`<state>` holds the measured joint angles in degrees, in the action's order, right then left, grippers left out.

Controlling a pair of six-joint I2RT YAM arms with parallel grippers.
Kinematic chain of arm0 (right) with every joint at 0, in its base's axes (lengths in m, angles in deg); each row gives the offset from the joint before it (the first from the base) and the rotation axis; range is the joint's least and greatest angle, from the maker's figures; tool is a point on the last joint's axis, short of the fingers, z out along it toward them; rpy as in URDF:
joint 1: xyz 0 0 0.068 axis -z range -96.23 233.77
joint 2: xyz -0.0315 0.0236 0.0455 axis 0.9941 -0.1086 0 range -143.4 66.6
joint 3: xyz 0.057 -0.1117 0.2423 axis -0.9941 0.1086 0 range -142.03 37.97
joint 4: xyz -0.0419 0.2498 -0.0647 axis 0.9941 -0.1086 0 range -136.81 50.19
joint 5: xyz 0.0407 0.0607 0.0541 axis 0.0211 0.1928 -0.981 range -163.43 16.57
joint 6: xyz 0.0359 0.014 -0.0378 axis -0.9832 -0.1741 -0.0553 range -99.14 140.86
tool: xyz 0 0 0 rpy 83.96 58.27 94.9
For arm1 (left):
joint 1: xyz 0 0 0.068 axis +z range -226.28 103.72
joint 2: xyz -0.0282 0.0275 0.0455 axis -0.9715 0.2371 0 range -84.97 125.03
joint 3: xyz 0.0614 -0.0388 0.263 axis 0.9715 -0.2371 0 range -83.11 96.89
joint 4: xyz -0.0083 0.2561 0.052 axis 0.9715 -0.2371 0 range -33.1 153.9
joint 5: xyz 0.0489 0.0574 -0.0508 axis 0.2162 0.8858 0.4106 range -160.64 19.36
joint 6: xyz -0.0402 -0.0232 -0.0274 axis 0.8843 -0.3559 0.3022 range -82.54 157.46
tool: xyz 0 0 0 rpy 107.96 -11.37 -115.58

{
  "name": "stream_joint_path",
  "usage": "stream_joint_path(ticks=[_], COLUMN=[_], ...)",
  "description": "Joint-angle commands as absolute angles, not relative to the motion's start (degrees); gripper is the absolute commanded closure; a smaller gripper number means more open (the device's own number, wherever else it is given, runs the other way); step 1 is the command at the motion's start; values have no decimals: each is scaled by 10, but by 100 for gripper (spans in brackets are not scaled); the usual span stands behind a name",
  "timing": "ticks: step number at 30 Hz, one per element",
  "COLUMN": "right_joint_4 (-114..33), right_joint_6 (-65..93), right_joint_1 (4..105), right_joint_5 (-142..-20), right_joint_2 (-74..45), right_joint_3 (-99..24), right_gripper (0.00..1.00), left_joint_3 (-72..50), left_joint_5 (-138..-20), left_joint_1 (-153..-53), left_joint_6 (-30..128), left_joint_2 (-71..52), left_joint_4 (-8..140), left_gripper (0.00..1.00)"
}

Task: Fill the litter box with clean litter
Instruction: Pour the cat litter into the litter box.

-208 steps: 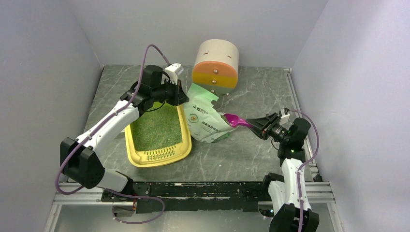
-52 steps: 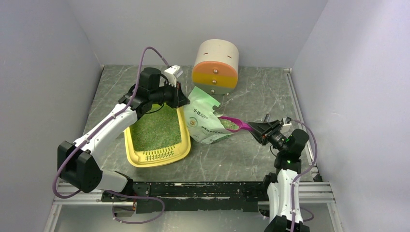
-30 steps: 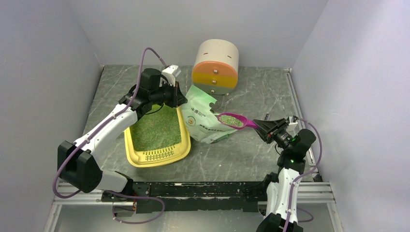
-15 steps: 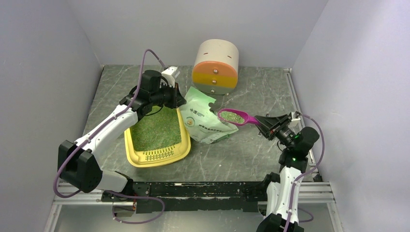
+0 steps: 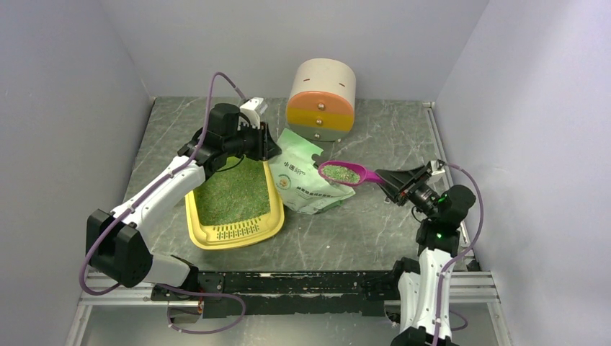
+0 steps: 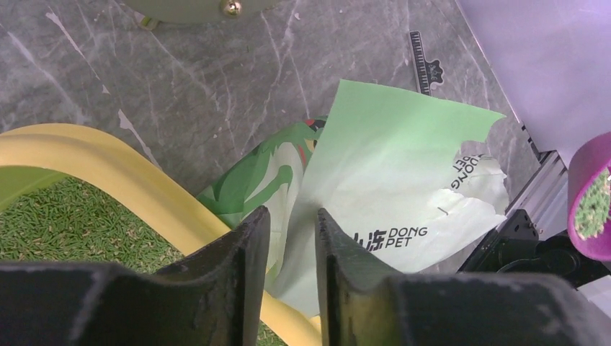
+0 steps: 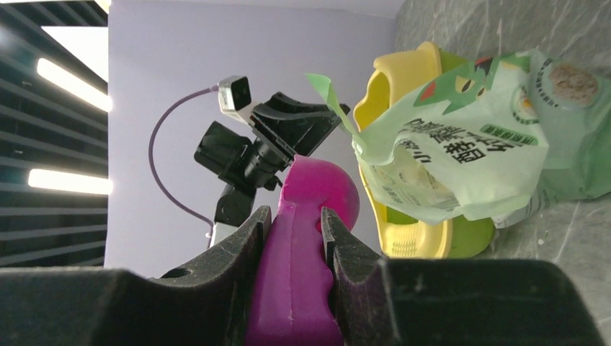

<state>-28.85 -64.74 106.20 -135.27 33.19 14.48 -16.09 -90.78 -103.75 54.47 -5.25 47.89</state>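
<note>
The yellow litter box [image 5: 193, 216] lies left of centre with greenish-grey litter [image 5: 230, 189] spread in it; its rim [image 6: 108, 166] and litter [image 6: 65, 216] show in the left wrist view. My left gripper [image 5: 265, 148] is at the box's far right corner, its jaws nearly closed on the top edge of the pale green bag [image 5: 306, 180], which runs between them [image 6: 292, 216]. My right gripper [image 5: 385, 180] is shut on the handle of the magenta scoop [image 5: 344, 174]. It holds the scoop level above the bag, with litter in its bowl. The handle [image 7: 302, 238] fills the right jaws.
The round beige-orange-yellow drawer cabinet [image 5: 322, 97] stands at the back, just behind the bag. A small black clip [image 6: 426, 61] lies on the marble tabletop [image 5: 375, 223]. Grey walls close in on the left, back and right.
My right gripper has drawn the scoop out of the bag, now loaded with litter, and raised it up. My left gripper has barely moved.
</note>
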Motion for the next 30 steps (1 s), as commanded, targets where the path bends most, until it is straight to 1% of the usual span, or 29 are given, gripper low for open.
stream_joint_path(ticks=[1, 4, 10, 13, 16, 21, 24, 30], right_joint_4=[-305, -312, -296, -288, -276, -253, -251, -190], right_joint_6=[-655, -648, -648, -645, -643, -641, -636, -641], right_joint_1=[1014, 956, 826, 780, 738, 642, 571, 426], right_joint_5=[-1321, -1277, -1176, -1140, -1101, -1015, -927, -772], right_joint_2=[345, 342, 321, 306, 289, 254, 242, 186], right_joint_3=[119, 114, 114, 112, 108, 99, 95, 88], right_gripper=[100, 100, 100, 100, 100, 100, 100, 100], left_joint_3=[-144, -146, -132, -123, -113, -93, -80, -62], left_joint_5=[-912, -904, -878, -840, -792, -713, -656, -546], left_joint_1=[-1034, -1034, -1031, -1028, -1024, -1022, -1022, -1022], left_joint_6=[557, 558, 562, 566, 569, 576, 586, 616], left_joint_2=[-69, -78, -82, -87, -97, -114, -124, -141], left_joint_4=[502, 506, 490, 471, 450, 422, 402, 361], left_gripper=[60, 48, 34, 24, 18, 9, 8, 6])
